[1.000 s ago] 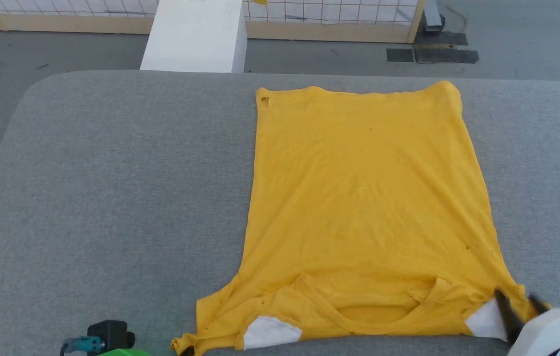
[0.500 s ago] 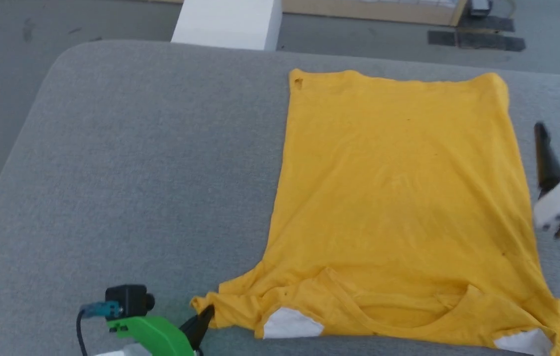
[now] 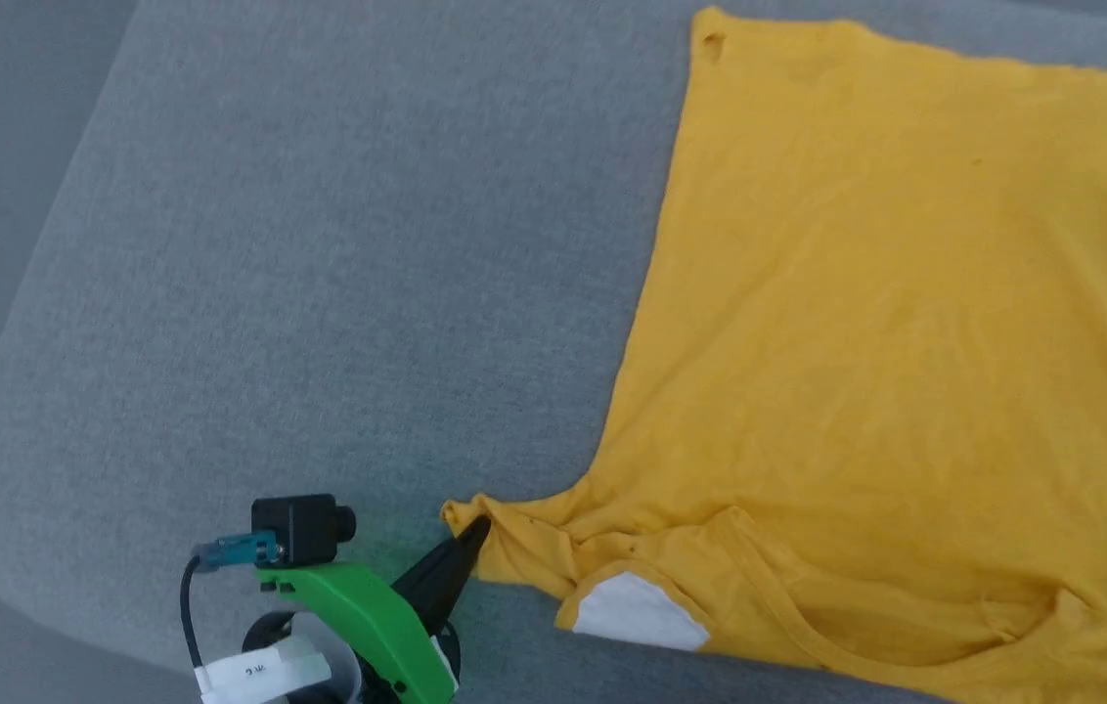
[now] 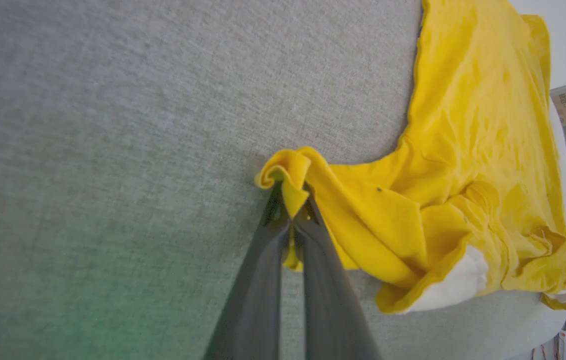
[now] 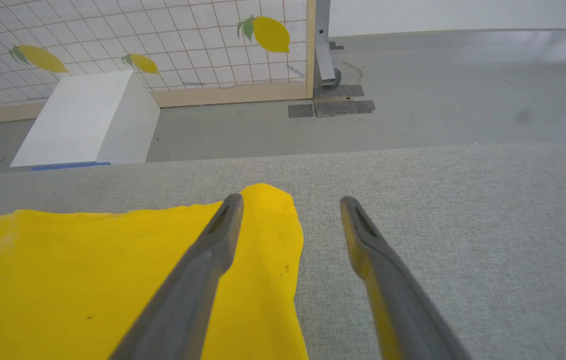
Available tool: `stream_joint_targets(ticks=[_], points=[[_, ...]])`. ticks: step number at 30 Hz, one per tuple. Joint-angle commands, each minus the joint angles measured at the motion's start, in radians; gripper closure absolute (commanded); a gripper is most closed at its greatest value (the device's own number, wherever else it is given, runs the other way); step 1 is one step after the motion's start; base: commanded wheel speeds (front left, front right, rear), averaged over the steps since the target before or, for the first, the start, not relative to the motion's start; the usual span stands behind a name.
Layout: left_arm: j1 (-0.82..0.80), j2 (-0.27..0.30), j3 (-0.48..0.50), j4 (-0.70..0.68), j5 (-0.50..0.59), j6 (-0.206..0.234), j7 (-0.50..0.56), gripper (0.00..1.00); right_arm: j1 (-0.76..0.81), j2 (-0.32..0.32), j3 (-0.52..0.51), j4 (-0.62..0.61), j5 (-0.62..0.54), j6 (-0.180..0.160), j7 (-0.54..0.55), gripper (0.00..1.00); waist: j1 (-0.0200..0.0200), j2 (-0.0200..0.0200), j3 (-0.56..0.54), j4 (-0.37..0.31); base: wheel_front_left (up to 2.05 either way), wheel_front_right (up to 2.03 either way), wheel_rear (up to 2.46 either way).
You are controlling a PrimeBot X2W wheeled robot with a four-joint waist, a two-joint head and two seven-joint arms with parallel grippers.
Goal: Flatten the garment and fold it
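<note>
Since the yellow T-shirt, lying on the grey padded table, looks light and limp, edges grip best: left gripper pinches a sleeve tip, right gripper hovers spread above a hem corner.

Mustard-yellow garment on a heathered grey table.

The garment is plain yellow across its spread side, flecked with a few tiny dark specks, with a white patch at its near edge. The left pincer has dark grey fingers; its mount is bright green and casts a green tint on the table, its camera black with a teal plug. The right pincer is dark grey too, one finger tinged yellow. Beyond lie a pale grey floor, a white box with a blue strip at its base, and a white grid panel printed with yellow lemons and green leaves, framed in light wood.
</note>
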Motion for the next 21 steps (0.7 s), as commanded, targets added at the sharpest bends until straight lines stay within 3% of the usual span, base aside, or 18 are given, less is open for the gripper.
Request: stream_joint_targets(ticks=[1, 12, 14, 15, 17, 21], points=[[-0.022, -0.004, -0.001, 0.008, -0.009, -0.009, -0.008, 1.00, -0.032, -0.002, -0.017, 0.007, -0.030, -0.001, 0.033, 0.00, 0.0000, 0.0000, 0.125, 0.090, 0.00, 0.00, 0.00], [-0.061, -0.027, -0.016, 0.048, -0.016, -0.038, -0.043, 1.00, -0.135, 0.019, -0.111, -0.060, -0.225, -0.001, 0.355, 0.00, 0.0000, 0.0000, 0.210, 0.110, 0.00, 0.00, 0.00], [-0.066, -0.027, -0.018, 0.065, -0.016, -0.042, -0.047, 1.00, -0.133, 0.025, -0.118, -0.083, -0.249, -0.001, 0.422, 0.55, 0.0000, 0.0000, 0.210, 0.107, 0.00, 0.00, 0.00], [-0.068, -0.027, -0.018, 0.069, -0.015, -0.042, -0.048, 1.00, -0.133, 0.023, -0.117, -0.088, -0.254, -0.001, 0.437, 0.63, 0.0000, 0.0000, 0.210, 0.106, 0.00, 0.00, 0.00], [-0.070, -0.025, -0.020, 0.077, -0.013, -0.043, -0.050, 1.00, -0.126, 0.031, -0.111, -0.124, -0.268, -0.001, 0.466, 1.00, 0.0000, 0.0000, 0.206, 0.103, 0.00, 0.00, 0.00], [-0.072, -0.024, -0.022, 0.087, -0.012, -0.043, -0.052, 1.00, -0.093, 0.042, -0.103, -0.211, -0.246, -0.001, 0.392, 1.00, 0.0000, 0.0000, 0.185, 0.094, 0.00, 0.00, 0.00]])
